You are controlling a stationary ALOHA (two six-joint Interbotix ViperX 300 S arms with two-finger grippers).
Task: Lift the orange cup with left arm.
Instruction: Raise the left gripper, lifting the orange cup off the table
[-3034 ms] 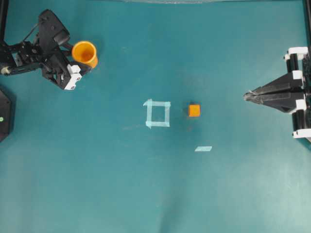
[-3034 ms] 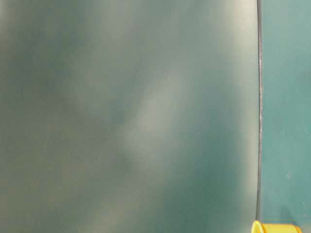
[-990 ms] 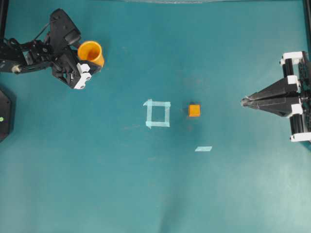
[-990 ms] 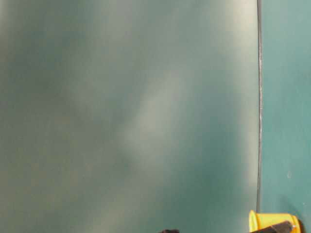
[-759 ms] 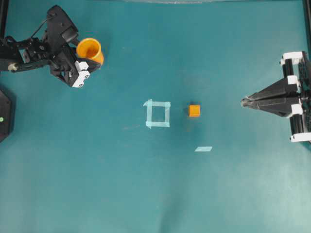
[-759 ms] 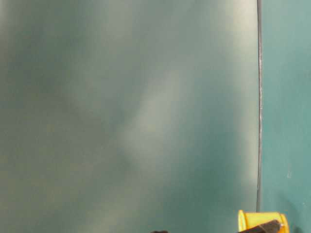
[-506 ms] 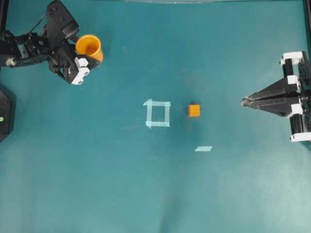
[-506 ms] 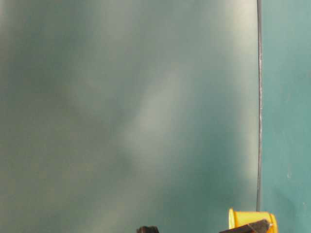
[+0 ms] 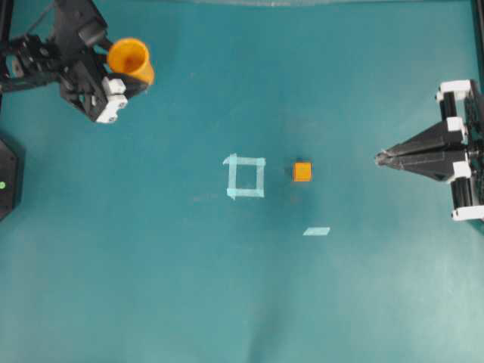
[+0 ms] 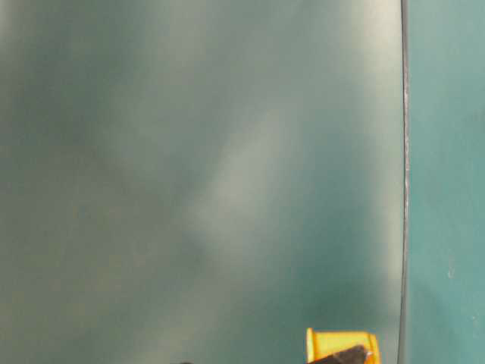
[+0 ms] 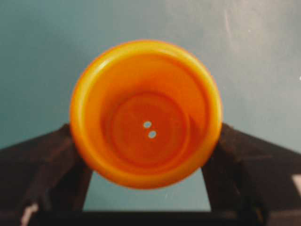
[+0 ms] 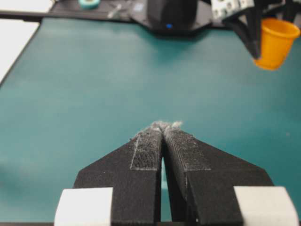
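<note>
The left gripper (image 9: pixel 121 76) grips the cup (image 9: pixel 129 60) clear of the table (image 9: pixel 242 287); raise it straight and level without slackening, while the right gripper (image 9: pixel 380 158) rests clenched.

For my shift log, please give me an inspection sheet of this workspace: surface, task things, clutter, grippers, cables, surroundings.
Surface: teal table, with a tape square and a tape strip.
Job's things: orange cup upright, clear of the table in the right wrist view, held by the left gripper.
Clutter: small orange cube beside the tape square.
Grippers: left fingers press the cup's sides; right gripper shut, empty.
Cables: thin cable along the left arm.
Surroundings: black device at the table's edge.
</note>
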